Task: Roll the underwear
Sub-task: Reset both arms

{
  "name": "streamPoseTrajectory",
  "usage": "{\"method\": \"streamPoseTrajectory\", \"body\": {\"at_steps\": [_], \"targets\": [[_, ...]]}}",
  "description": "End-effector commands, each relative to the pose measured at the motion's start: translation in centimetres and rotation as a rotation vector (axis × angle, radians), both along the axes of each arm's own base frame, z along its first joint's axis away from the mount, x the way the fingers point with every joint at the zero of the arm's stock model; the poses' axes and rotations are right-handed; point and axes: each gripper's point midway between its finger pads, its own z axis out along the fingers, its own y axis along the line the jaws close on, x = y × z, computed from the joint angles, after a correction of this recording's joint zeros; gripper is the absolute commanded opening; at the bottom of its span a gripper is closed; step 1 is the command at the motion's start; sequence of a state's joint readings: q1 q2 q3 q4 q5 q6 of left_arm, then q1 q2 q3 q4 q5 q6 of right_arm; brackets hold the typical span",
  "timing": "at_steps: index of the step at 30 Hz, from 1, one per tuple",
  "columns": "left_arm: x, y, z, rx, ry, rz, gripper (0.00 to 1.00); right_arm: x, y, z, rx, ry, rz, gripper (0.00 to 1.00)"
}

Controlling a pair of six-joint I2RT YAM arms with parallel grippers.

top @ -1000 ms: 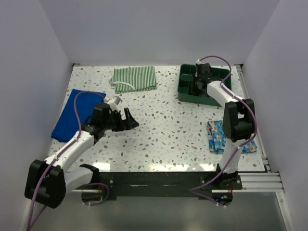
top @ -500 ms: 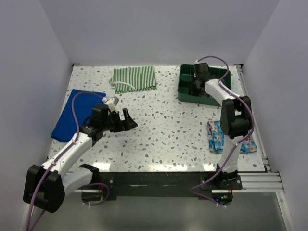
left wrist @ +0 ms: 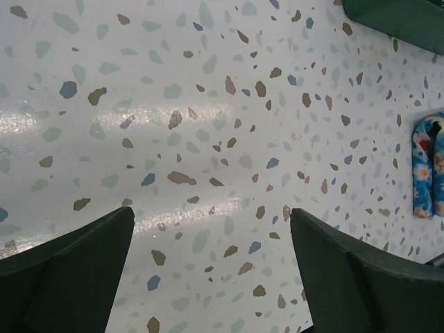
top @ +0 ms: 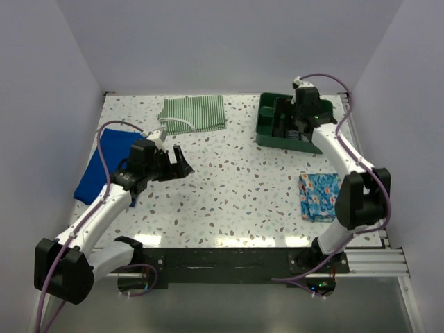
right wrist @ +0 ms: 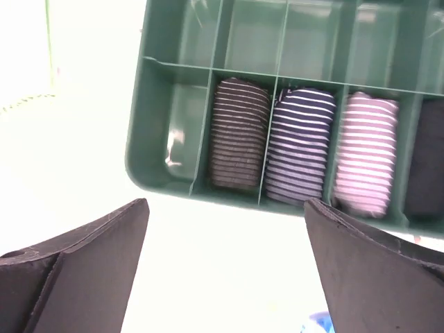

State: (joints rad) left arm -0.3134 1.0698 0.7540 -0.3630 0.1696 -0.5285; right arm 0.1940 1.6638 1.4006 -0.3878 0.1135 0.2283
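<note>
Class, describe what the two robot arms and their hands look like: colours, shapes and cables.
Both the left arm and right arm have white links with black joint housings. A thin purple cable loops along each. The left hand and right hand each end in two broad, dark, wedge-shaped fingers.

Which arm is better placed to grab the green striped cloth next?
Left. The left gripper, open, hovers close to the green striped cloth; the right gripper is far across, above the green bin.
</note>
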Motion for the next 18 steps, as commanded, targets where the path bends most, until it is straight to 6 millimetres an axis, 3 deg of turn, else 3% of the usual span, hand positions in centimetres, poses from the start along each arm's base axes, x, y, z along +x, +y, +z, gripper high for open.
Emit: {"method": "streamPoseTrajectory", "body": {"at_steps": [1,2,4,5,7,8,9,11,18], "targets": [[1.2,1.5,3.4,0.052,-0.120,0.047,1.00,-2.4,-0.8,2.4,0.024,-0.072,-0.024,0.99],[1.4,1.6,4.0,0.055,-0.140,0.055,1.00,-3.2,-1.0,3.8,0.032,-0.106,-0.032,0.99],[1.8,2.1,5.1,0.073,-0.171,0.076,1.00,-4.6,-1.4,3.9,0.032,-0.115,-0.035,0.99],[2.1,2.4,5.9,0.084,-0.182,0.086,1.00,-5.3,-1.5,5.4,0.045,-0.161,-0.038,0.98],[2.5,3.3,6.4,0.122,-0.193,0.125,1.00,-6.6,-1.8,4.9,0.040,-0.162,-0.040,0.99],[2.8,3.8,7.0,0.146,-0.205,0.146,1.00,-7.5,-2.0,6.0,0.043,-0.196,-0.040,0.98],[2.9,4.0,7.3,0.156,-0.214,0.153,1.00,-8.2,-2.2,5.1,0.039,-0.182,-0.042,0.99],[3.3,4.8,8.3,0.186,-0.243,0.181,1.00,-9.4,-2.4,6.0,0.061,-0.219,-0.053,0.99],[3.9,5.5,11.5,0.207,-0.354,0.202,1.00,-12.9,-3.7,4.1,0.080,-0.240,-0.112,0.99]]}}
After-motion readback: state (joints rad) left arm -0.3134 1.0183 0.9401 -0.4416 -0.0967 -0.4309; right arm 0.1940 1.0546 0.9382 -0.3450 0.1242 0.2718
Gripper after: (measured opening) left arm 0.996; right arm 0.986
